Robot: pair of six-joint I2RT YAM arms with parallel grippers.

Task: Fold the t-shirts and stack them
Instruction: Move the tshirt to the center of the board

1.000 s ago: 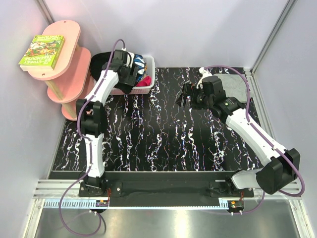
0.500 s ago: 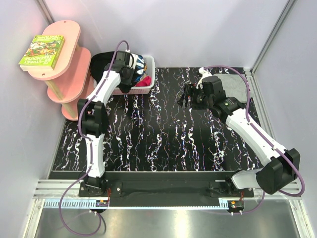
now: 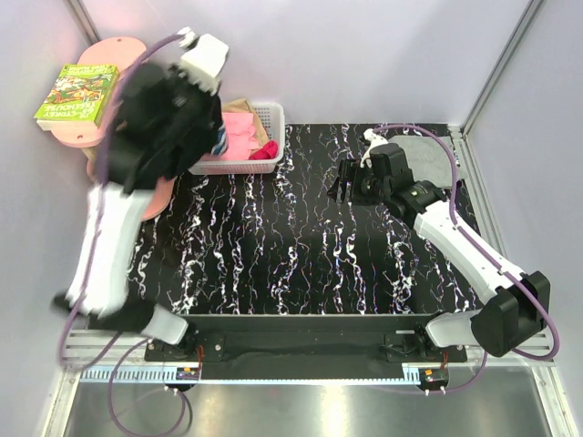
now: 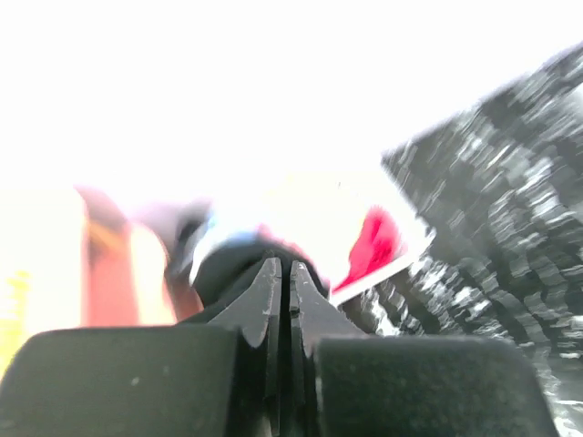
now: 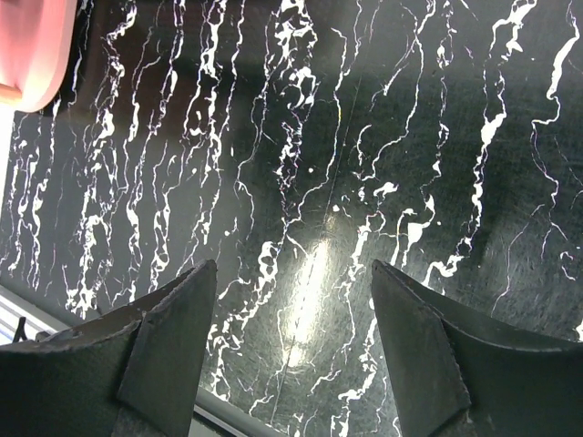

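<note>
The black t-shirt (image 3: 168, 118) hangs bunched in the air at the far left, a blurred dark mass with a bit of its blue-and-white print showing at its lower right edge. In the wrist view the left hand (image 4: 281, 264) has its fingers pressed together on a fold of it. The grey t-shirt (image 3: 433, 150) is plain and lies flat on the surface (image 3: 301, 246) in the far right corner

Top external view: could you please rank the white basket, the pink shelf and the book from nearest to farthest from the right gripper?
From the right gripper:
1. The white basket, to its left and a little farther back.
2. The pink shelf, farther left, partly hidden by the left arm.
3. The book, far left, lying on the shelf's top tier.
</note>
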